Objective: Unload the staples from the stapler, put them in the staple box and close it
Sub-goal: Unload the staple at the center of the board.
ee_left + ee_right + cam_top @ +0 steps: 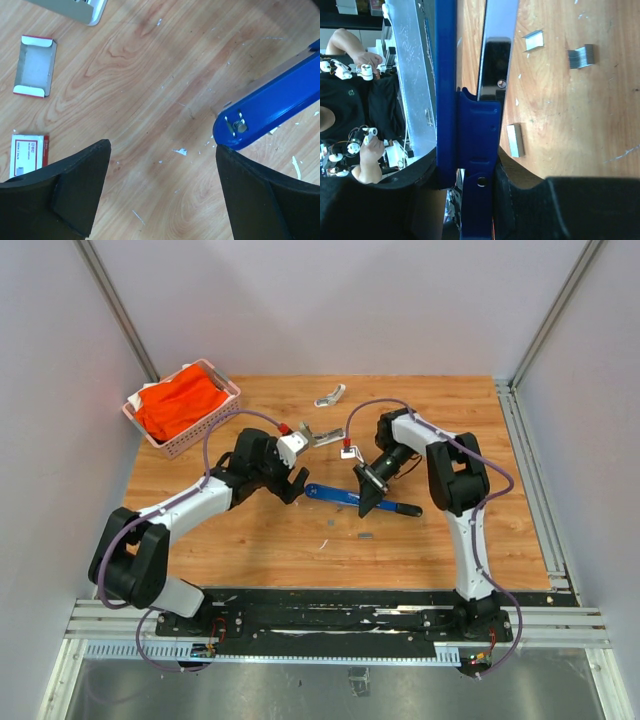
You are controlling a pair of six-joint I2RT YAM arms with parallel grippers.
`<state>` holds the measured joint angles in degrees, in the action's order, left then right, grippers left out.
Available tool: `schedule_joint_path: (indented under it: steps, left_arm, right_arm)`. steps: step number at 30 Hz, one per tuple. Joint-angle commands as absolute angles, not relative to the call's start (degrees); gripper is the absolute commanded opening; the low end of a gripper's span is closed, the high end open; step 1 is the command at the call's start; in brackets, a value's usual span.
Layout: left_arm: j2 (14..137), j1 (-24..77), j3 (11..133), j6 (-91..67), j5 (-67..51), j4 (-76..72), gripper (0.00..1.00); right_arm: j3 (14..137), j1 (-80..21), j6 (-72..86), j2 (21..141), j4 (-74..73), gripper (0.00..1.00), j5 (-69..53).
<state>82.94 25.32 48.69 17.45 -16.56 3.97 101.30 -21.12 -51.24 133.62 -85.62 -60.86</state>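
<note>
**Operator:** Report jaw state, left arm.

**Unit:** The jaws of my left gripper point(160, 192) stand wide apart and hold nothing. Bare table point(150, 75) shows between them. The rounded end of the blue stapler point(265, 112) sits just ahead of one fingertip; I cannot tell whether they touch.

**Operator:** Right arm?

**Unit:** My right gripper point(475, 187) is clamped on the stapler's blue body at the rivet. A blue arm and a chrome rail run forward from the jaws, side by side.

**Operator:** Locate the staples.

**Unit:** Three short strips of staples point(581, 56) lie loose on the table, outside the right jaws. One is just beside a finger and two are farther ahead. Outside my left jaws lies a white box with a red label point(29, 155), with an open card tray point(34, 66) ahead of it
</note>
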Motion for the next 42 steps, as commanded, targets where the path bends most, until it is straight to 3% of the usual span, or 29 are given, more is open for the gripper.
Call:
schedule_joint_path:
  steps: [1, 8, 17, 19, 28, 42]
  left_arm:
    - [84.3, 25.6, 48.2, 15.9, -14.4, 2.3, 0.91]
    - [85.9, 25.4, 51.7, 15.7, -4.4, 3.6, 0.92]
    - [90.8, 25.6, 54.4, 16.5, -8.3, 8.3, 0.9]
    - [91.4, 25.8, 54.7, 17.2, -8.9, 9.2, 0.9]
    - [89.5, 26.0, 55.2, 18.2, -11.7, 11.2, 0.9]
    - [89.1, 26.0, 54.3, 16.7, -4.0, 8.5, 0.91]
  right_arm:
    - [102.7, -21.8, -54.0, 127.6, -91.7, 0.0, -65.3]
    - [99.7, -21.9, -59.1, 122.3, -91.8, 0.0, -65.9]
    - [98.0, -24.2, -68.7, 111.2, -91.9, 0.0, -69.8]
    - [98.1, -24.3, -69.8, 111.1, -91.8, 0.0, -70.7]
    - [102.2, -24.2, -54.8, 130.7, -89.6, 0.0, -64.2]
    - [101.8, -23.7, -58.1, 121.6, -90.9, 0.0, -63.2]
